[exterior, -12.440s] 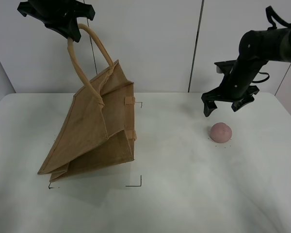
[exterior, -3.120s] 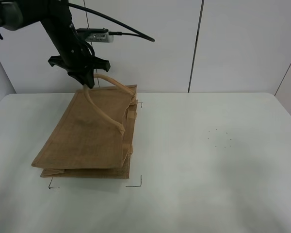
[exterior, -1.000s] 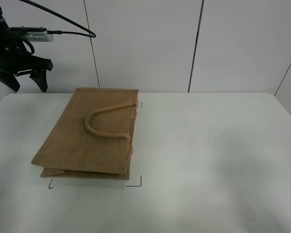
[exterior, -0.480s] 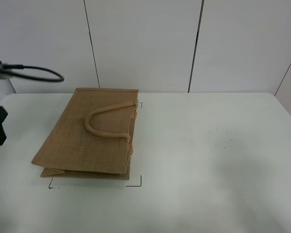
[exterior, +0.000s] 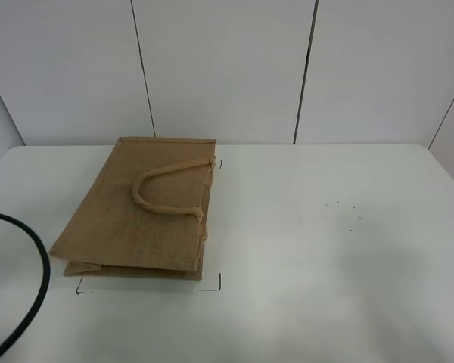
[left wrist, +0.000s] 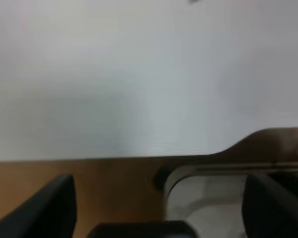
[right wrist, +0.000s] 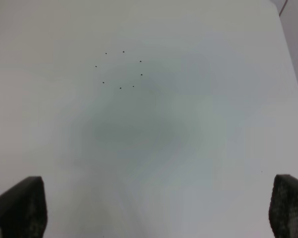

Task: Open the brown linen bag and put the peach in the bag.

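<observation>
Both end effectors, left (left wrist: 156,208) and right (right wrist: 156,208), spread empty; brown linen bag (exterior: 147,208) lies flat on the worktop (exterior: 325,287), peach unseen, presumably inside.

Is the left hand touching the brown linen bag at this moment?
Apart. In the exterior high view the brown linen bag lies flat on the table with no hand near it; only a black cable shows.

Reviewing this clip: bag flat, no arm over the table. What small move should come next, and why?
Probably none beyond parking: the brown linen bag lies flat with its handle resting on top, no peach shows on the table or its dotted ring, and the left claw and right claw are open, holding nothing.
</observation>
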Action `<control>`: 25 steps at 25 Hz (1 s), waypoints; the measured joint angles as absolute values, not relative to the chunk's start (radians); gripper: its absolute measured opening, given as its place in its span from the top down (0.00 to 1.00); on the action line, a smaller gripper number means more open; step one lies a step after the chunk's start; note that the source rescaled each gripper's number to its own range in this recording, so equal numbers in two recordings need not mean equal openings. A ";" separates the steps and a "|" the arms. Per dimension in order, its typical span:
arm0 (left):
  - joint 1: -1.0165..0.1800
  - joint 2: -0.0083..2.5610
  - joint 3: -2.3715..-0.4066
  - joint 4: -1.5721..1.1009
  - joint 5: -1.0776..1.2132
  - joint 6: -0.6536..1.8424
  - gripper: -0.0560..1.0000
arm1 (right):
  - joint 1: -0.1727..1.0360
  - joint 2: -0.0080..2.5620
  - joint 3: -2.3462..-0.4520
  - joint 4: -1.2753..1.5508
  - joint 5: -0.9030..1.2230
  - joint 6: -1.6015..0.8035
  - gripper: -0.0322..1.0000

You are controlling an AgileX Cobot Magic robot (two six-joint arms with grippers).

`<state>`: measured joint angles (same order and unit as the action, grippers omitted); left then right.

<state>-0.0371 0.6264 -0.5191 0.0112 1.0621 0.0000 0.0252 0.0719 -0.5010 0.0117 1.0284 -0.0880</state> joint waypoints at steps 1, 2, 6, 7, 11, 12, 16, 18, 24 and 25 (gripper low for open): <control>-0.037 0.591 -0.509 -0.011 1.062 0.022 0.01 | 0.025 0.072 -0.501 0.012 1.028 -0.088 0.00; -0.037 0.550 -0.506 -0.034 1.058 0.045 0.01 | 0.025 0.072 -0.501 0.013 1.028 -0.088 0.00; -0.037 0.415 -0.506 -0.059 1.054 0.079 0.01 | 0.025 0.072 -0.501 0.015 1.028 -0.088 0.00; -0.037 0.393 -0.506 -0.059 1.054 0.082 0.01 | 0.025 0.072 -0.501 0.015 1.028 -0.088 0.00; -0.037 0.308 -0.505 -0.059 1.053 0.084 0.01 | 0.025 0.072 -0.501 0.015 1.028 -0.088 0.00; -0.037 0.283 -0.504 -0.059 1.053 0.085 0.01 | 0.025 0.072 -0.501 0.015 1.028 -0.088 0.00; -0.037 0.170 -0.504 -0.059 1.053 0.086 0.01 | 0.025 0.072 -0.501 0.015 1.028 -0.088 0.00; -0.037 0.117 -0.504 -0.059 1.053 0.086 0.01 | 0.025 0.072 -0.501 0.015 1.028 -0.088 0.00; -0.037 -0.002 -0.504 -0.059 1.055 0.088 0.01 | 0.025 0.072 -0.501 0.015 1.028 -0.088 0.00; -0.037 -0.002 -0.504 -0.059 1.055 0.088 0.01 | 0.025 0.072 -0.501 0.015 1.028 -0.088 0.00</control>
<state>-0.0371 -0.0021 -0.5043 -0.0591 1.0550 0.0881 0.0252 0.0719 -0.5010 0.0149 1.0284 -0.0880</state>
